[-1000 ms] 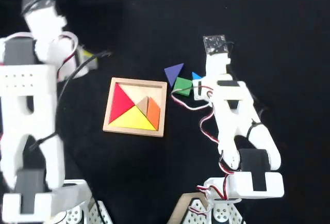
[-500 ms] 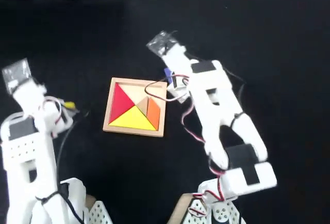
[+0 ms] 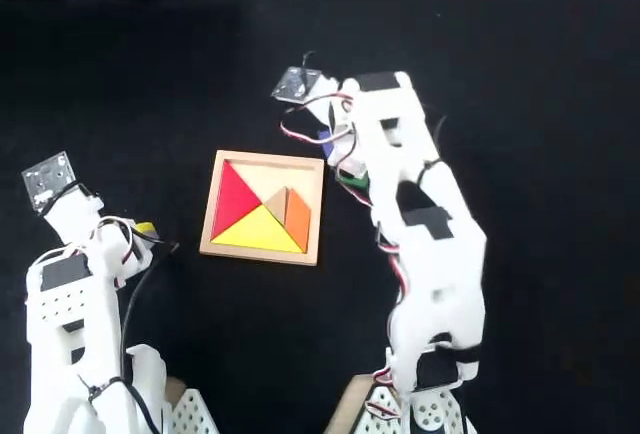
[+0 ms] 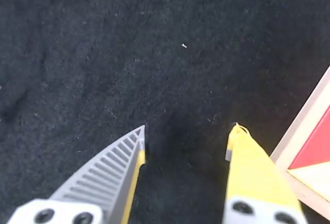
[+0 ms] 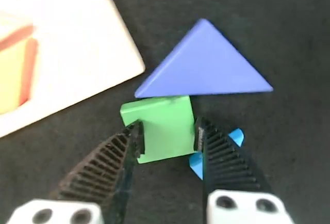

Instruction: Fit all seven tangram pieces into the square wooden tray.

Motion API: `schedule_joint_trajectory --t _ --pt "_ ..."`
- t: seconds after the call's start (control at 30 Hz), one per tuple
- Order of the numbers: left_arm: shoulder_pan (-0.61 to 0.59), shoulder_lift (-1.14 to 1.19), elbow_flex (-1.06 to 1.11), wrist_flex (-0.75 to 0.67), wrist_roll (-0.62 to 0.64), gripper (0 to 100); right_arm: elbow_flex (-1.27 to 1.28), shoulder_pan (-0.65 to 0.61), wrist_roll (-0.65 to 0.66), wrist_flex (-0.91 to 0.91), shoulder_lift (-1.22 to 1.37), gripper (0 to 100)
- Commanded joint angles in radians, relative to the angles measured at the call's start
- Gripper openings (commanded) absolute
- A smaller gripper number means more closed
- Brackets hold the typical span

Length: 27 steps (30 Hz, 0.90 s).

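Square piece (image 5: pixel 164 131) right of tray (image 3: pixel 262 251)

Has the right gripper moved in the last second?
Yes. In the high view the right gripper has swung left, toward the tray's top right corner, and is now over the green square.

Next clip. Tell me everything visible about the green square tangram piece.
The green square tangram piece is a flat, matte block with rounded corners. It lies on the black cloth, outside the square wooden tray, near its corner but apart. One side abuts the long edge of the blue-violet triangle; a small light-blue piece sits at another corner. The right gripper straddles it, open, black ribbed fingers at two opposite sides; contact cannot be told.
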Motion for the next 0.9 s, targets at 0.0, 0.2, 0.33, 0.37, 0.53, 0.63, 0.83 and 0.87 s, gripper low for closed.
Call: schedule_joint_trajectory --t 0.0,0.2,0.33,0.37,0.53,0.63,0.83,0.87 --pt "-0.005 -0.020 -0.008 -0.011 0.003 26 -0.196 0.017 0.040 0.109 0.076 17.4" --pt "-0.005 -0.020 -0.008 -0.011 0.003 26 -0.354 0.014 0.043 0.166 0.219 17.1" --pt "-0.005 -0.020 -0.008 -0.011 0.003 26 -0.424 0.017 0.043 0.253 0.245 17.4" --pt "-0.005 -0.020 -0.008 -0.011 0.003 26 -0.449 0.017 0.043 0.278 0.243 17.5" --pt "-0.005 -0.020 -0.008 -0.011 0.005 26 -0.576 0.017 0.046 0.405 0.246 25.2" --pt "-0.005 -0.020 -0.008 -0.011 0.006 26 -0.573 0.015 0.074 0.417 0.248 34.1" --pt "-0.005 -0.020 -0.008 -0.011 0.006 26 -0.446 -0.005 0.121 0.400 0.251 38.9" --pt "-0.005 -0.020 -0.008 -0.011 0.006 26 -0.427 -0.008 0.118 0.381 0.251 38.9"
